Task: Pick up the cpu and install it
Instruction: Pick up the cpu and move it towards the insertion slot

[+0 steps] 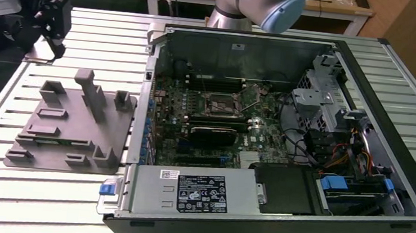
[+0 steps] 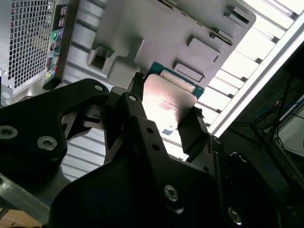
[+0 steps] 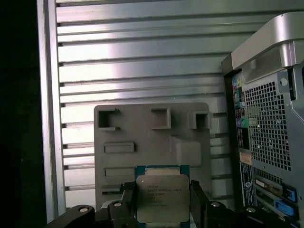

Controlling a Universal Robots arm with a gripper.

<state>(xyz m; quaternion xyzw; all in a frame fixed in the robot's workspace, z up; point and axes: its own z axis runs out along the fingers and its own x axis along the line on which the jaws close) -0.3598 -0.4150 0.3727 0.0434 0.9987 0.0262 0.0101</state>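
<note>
- The cpu (image 3: 159, 197) is held off the tabletop (image 3: 142, 61), in front of the grey fixture plate (image 3: 185, 152) in both wrist views; whether it touches the plate cannot be told.
- It is gripped on two opposite edges by the jaws of the gripper (image 3: 161, 202), which are clamped on it.
- Its silvery metal top is turned toward the first wrist view, with a green rim shown around it. Being square, it has no long axis that can be told.
- In the second wrist view the cpu (image 2: 166, 102) is seen at a slant between the black fingers (image 2: 192, 128).
- In the exterior view the gripper (image 1: 51, 18) is seen near the far end of the fixture plate (image 1: 78, 133), at the exterior view's left.
- Just beside the plate an open computer case (image 1: 244, 52) is laid on its side.
- Inside the case a green motherboard (image 1: 168, 141) with a black-framed socket (image 1: 219, 102) is seen, with a power supply (image 1: 194, 191) at the near side and coloured cables (image 1: 355, 157) at the exterior view's right.
</note>
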